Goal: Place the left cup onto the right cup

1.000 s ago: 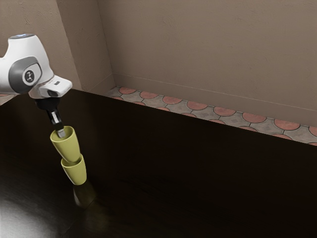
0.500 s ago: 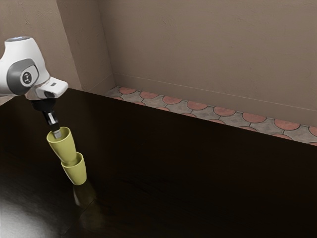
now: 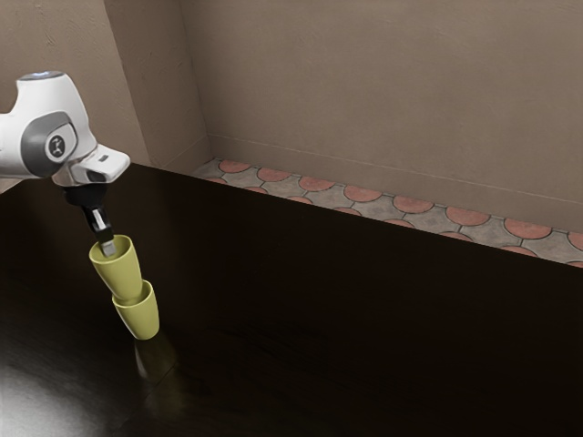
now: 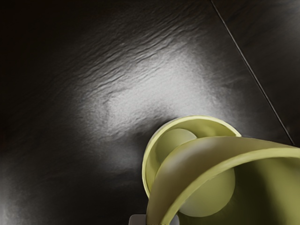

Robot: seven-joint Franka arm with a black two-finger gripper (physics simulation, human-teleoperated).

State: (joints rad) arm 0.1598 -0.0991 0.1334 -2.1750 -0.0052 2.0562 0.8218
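Two yellow cups show against the dark table [image 3: 364, 319] at the exterior view's left. The lower cup [image 3: 137, 314] rests on the tabletop, and the upper cup [image 3: 116, 267] is held at its mouth, off to one side and not yet nested in it, leaning a little toward the arm. My gripper [image 3: 107, 243] comes down from the upper left, and its fingers hold the upper cup's rim, one of them reaching inside. In the wrist view the upper cup [image 4: 201, 150] arcs large and blurred just under my hand. Behind it the lower cup's rim [image 4: 187, 120] peeks out.
The glossy dark tabletop stretches wide to the exterior view's right and front of the cups. Its far edge runs diagonally in front of a red-tiled floor [image 3: 410, 205] and beige walls [image 3: 383, 82].
My hand swayed slightly toward the exterior view's left and back again, and the upper cup's tilt shifted with it. The lower cup stayed where it was.
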